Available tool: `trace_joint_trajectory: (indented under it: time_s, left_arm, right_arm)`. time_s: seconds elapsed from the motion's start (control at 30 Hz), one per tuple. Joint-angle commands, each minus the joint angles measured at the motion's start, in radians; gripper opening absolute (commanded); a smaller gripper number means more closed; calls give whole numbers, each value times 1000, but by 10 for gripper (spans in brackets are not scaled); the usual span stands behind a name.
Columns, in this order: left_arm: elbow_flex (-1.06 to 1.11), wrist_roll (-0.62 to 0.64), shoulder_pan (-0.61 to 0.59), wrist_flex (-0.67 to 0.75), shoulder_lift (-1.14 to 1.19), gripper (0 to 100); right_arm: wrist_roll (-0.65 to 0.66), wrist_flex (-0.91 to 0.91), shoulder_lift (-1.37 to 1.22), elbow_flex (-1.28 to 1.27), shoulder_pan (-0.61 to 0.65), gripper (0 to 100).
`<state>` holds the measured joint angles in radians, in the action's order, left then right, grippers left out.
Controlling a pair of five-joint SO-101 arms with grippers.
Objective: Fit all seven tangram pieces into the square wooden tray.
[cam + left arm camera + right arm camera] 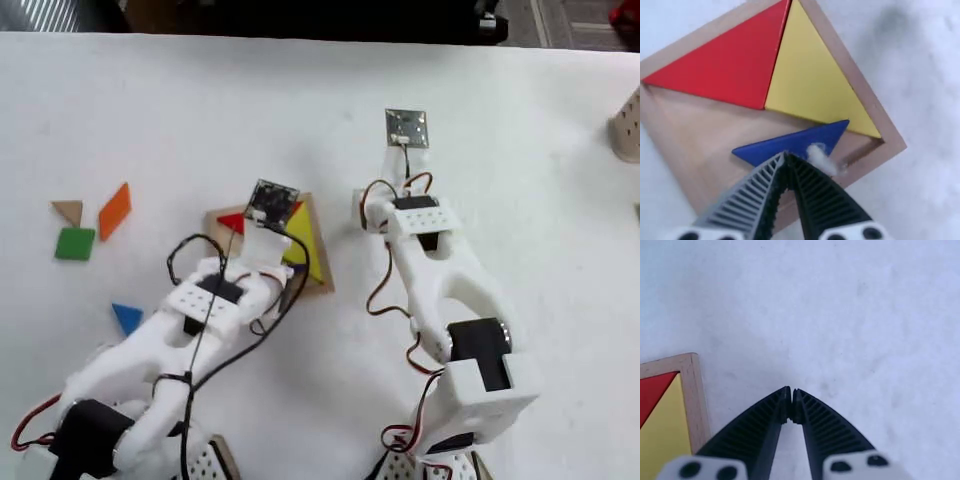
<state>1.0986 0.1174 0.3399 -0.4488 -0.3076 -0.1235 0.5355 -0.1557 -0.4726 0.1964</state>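
The square wooden tray (883, 131) holds a large red triangle (727, 65) and a large yellow triangle (812, 82) side by side. A blue triangle (795, 142) lies slanted in the tray below them, one tip near the rim. My left gripper (786, 160) is shut, its tips at the blue triangle, on the side away from its long edge. In the high view this arm covers much of the tray (318, 275). My right gripper (791, 404) is shut and holds nothing, just above bare table beside the tray's corner (692, 385).
Loose pieces lie at the table's left: a tan triangle (68, 211), an orange parallelogram (115, 210), a green square (75, 243) and a small blue triangle (127, 317). A tan perforated object (627, 125) stands at the right edge. A white fluff (817, 152) sits on the blue triangle.
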Motion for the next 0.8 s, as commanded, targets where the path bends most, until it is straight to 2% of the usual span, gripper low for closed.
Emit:
trace_joint_trajectory:
  time_s: [0.0,0.17,0.33,0.57,0.7,0.77]
  left_arm:
    - [-41,8,8,8,1,24]
    - [-38,17,53,138,2,24]
    - [-68,17,88,152,84,24]
    - [-201,6,53,-120,153,24]
    - [-198,-6,22,-158,150,24]
    - [-204,-75,-2,-199,150,24]
  right_arm:
    - [-3,5,58,8,5,21]
    - [-3,5,58,8,5,21]
    - [-3,4,58,9,5,21]
    - [-3,4,58,9,2,21]
    - [-3,4,58,9,4,21]
    - [-3,4,58,9,4,21]
